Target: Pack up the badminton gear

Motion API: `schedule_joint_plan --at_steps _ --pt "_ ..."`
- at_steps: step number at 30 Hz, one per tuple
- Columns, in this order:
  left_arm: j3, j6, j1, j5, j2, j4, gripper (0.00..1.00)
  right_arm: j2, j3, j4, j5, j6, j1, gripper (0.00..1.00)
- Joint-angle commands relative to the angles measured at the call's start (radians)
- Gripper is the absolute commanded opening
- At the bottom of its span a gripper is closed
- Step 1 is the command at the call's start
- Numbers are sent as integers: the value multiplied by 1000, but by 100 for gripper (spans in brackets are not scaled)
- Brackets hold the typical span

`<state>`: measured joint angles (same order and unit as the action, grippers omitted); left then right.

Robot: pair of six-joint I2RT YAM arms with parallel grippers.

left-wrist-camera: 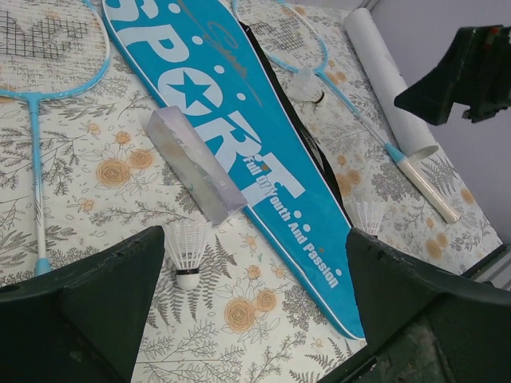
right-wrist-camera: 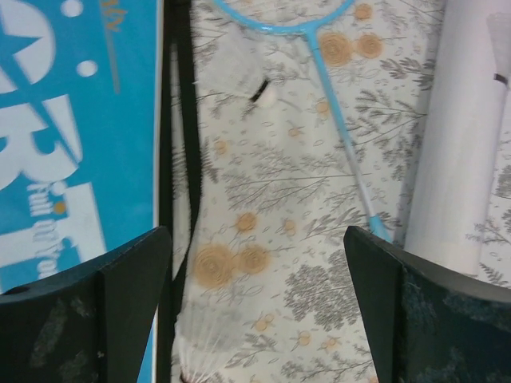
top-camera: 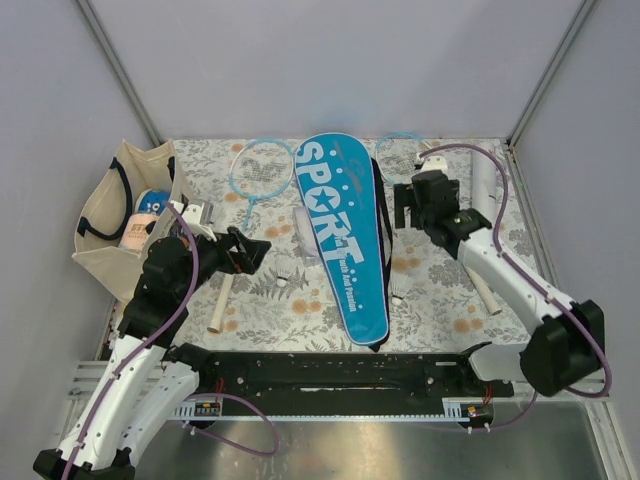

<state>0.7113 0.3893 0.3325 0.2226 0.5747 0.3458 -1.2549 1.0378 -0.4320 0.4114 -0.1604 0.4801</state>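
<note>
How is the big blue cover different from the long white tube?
The cover is blue with white letters; the tube is white. The cover is flat and racket-shaped; the tube is round. The cover lies in the middle, the tube by the right edge. Both are long.

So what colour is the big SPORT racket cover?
The cover is bright blue with white letters and black edging; the top view shows it best.

**Non-Task Items in View**

A beige tote bag (top-camera: 105, 235) with dark handles stands open at the table's left edge, holding partly hidden items. A floral tablecloth (top-camera: 440, 300) covers the table. A black rail (top-camera: 330, 370) spans the near edge.
</note>
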Motion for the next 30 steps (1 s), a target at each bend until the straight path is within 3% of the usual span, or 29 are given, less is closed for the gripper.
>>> schedule_joint_plan --at_steps 1,5,13,22,30 --pt "-1 -13 -4 -39 -15 -30 99 -139 164 -111 -74 47 -164 99" --pt "-3 -13 -4 -23 -21 -36 99 -294 300 -215 -39 44 -293 100" --pt "-6 -15 -4 -12 -16 -37 99 -552 462 -324 73 65 -431 99" --pt "-6 -24 -7 -26 -32 -34 99 -739 639 -361 -48 96 -589 99" --pt "-4 -24 -6 -14 -24 -41 99 -831 676 -375 -177 114 -647 99"
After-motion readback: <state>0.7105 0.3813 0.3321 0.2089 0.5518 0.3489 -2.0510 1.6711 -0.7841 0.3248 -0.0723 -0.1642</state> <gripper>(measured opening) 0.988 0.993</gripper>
